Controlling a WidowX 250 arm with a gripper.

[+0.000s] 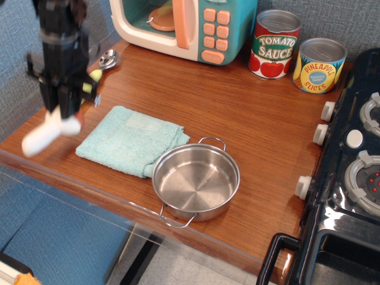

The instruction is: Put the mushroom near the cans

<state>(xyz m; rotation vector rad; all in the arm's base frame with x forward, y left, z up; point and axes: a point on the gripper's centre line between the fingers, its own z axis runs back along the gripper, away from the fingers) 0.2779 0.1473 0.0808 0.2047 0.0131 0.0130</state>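
Note:
The mushroom (46, 133) shows its thick white stem at the far left, blurred and lifted a little off the wooden counter (237, 119). My black gripper (63, 113) is shut on its cap end, which hides the reddish cap. The two cans stand at the back right: the red, green and white Tomato Sauce can (275, 44) and the yellow and blue Pineapple Slices can (319, 65). The gripper is far left of them.
A teal cloth (132, 140) lies beside the mushroom. A steel pot (196, 181) sits at the front centre. A toy microwave (184, 27) stands at the back, a yellow-green-handled spoon (102, 64) left of it. A black stove (356, 178) fills the right.

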